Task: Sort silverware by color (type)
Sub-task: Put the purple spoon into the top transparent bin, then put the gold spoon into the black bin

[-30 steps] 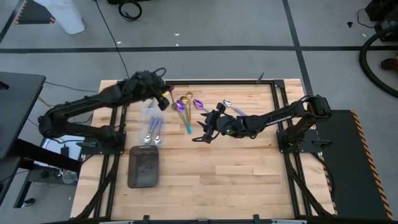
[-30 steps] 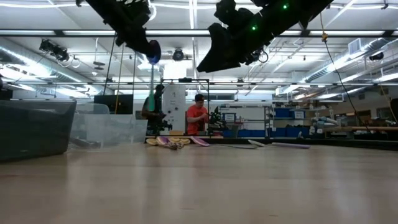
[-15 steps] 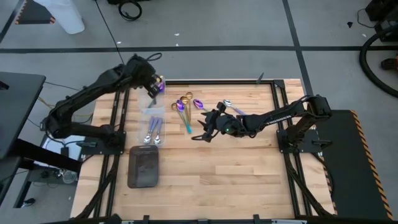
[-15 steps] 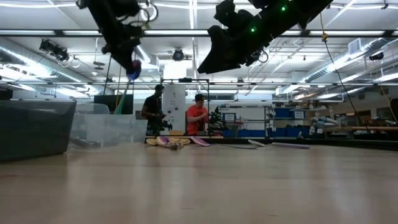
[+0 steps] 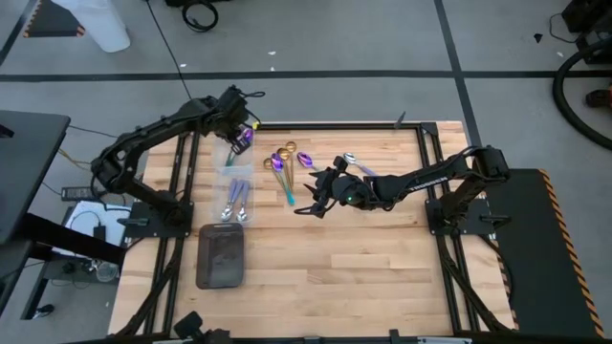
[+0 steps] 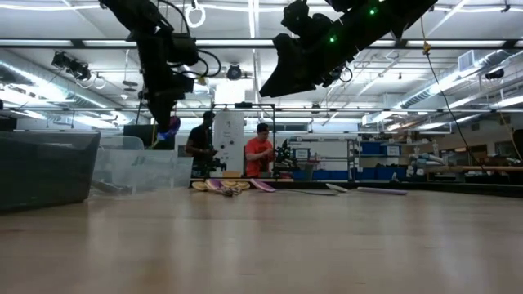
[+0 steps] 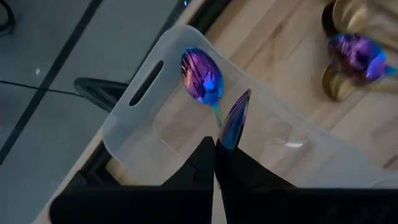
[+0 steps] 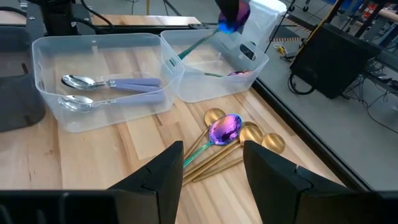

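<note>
My left gripper (image 5: 239,136) is shut on an iridescent purple spoon (image 6: 171,126) with a teal handle. It hangs over the far clear bin (image 7: 140,92), where another purple spoon (image 7: 201,76) lies on the bottom. The near clear bin (image 8: 43,50) holds two silver spoons (image 8: 81,81). Gold spoons and one purple spoon (image 8: 225,130) lie in a loose pile (image 5: 285,161) on the table. My right gripper (image 8: 214,168) hovers open just near-right of that pile, touching nothing. My left gripper pinches the spoon between its two shut fingers at or near the bowl (image 7: 236,118), which sticks out edge-on past the fingertips. The fingers slant steeply down from above. The spoon is lifted clear over the bin, and its teal handle (image 8: 198,42) slants down below the bowl.
A dark grey tray (image 5: 222,256) lies near the table's front left, in front of the bins. More spoons (image 5: 354,164) lie beside the right arm. The near and right parts of the wooden table (image 5: 363,277) are bare. People stand in the room beyond.
My left gripper has carried the purple spoon from beside the pile toward the table's far left, then down over the far bin. It has tipped to point more steeply down, and the spoon's handle now hangs below the bowl.
</note>
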You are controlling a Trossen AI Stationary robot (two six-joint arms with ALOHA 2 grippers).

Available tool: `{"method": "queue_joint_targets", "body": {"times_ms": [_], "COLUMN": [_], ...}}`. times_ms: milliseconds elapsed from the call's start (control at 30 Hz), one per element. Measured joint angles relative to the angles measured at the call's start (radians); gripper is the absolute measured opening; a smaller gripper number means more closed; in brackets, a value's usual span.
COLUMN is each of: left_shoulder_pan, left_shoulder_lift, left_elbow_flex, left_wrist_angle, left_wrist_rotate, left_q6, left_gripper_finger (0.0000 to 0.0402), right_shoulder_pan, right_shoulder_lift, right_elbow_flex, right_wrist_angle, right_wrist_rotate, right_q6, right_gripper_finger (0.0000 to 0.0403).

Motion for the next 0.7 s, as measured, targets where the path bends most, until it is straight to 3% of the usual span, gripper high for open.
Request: {"method": "queue_joint_targets", "body": {"times_ms": [367,500,700], "left_shoulder_pan": [0.000,0.000,0.000], "left_shoulder_lift": [0.032,0.032,0.032], "left_elbow_flex": [0.000,0.000,0.000], "left_wrist_angle": [0.012,0.010,0.010], "left_wrist_rotate": [-0.031,-0.089,-0.097], "left_q6": [-0.013,-0.014,-0.014], "left_gripper_finger": [0.0028,0.0060,0.0123], "right_shoulder_pan": [0.000,0.000,0.000], "right_shoulder_lift": [0.000,0.000,0.000], "right_elbow_flex": [0.000,0.000,0.000], "right_wrist_angle": [-0.001,-0.002,-0.012], "right_wrist_rotate": [-0.007,-0.007,-0.007], "right_q6": [0.000,0.000,0.006], "right_gripper_finger": [0.0175,0.0175,0.0175]}}
